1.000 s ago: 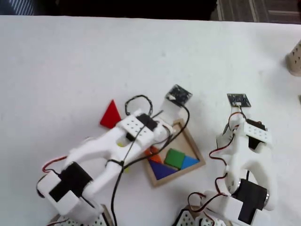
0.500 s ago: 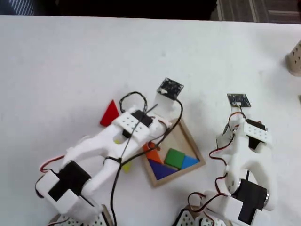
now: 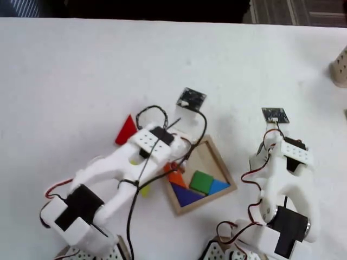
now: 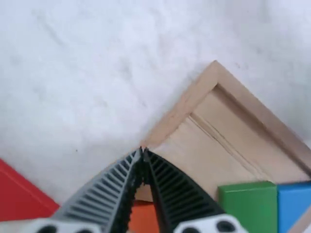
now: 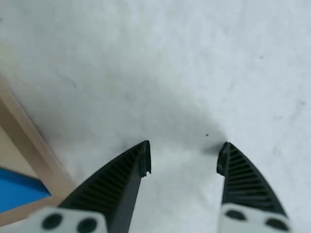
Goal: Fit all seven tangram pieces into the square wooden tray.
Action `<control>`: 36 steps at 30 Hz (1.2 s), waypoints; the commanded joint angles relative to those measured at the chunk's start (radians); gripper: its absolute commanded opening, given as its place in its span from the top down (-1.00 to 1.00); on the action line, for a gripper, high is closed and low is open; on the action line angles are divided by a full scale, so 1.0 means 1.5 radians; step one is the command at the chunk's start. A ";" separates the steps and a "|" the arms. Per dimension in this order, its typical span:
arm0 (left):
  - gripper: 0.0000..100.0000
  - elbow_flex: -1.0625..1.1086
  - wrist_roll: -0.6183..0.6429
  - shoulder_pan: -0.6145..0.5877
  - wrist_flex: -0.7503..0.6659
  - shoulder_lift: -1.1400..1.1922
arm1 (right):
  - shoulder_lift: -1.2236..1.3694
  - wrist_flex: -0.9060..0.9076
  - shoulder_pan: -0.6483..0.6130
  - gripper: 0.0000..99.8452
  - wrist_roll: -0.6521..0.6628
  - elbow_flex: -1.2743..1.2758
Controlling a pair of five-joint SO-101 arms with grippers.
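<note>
On the table in the high view, the square wooden tray [image 3: 209, 160] holds four pieces in its six-o'clock half: an orange triangle [image 3: 176, 177], a green square [image 3: 200, 181], a blue triangle [image 3: 219, 187] and a purple triangle [image 3: 187, 195]. Its twelve-o'clock half is bare wood. A red triangle [image 3: 126, 131] lies outside at ten o'clock, and a yellow piece [image 3: 145, 189] peeks from under the left arm [image 3: 135, 157] at eight o'clock, so I judge the job a little past halfway. In the left wrist view, the left gripper [image 4: 142, 154] is closed on nothing, its tip over the tray's rim beside the orange triangle. In the right wrist view, the right gripper [image 5: 183, 155] hangs spread and empty over bare table just outside the tray.
</note>
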 commanded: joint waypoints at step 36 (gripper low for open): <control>0.96 -0.077 0.013 0.153 0.087 0.074 | -0.010 -0.007 -0.013 0.56 0.005 -0.004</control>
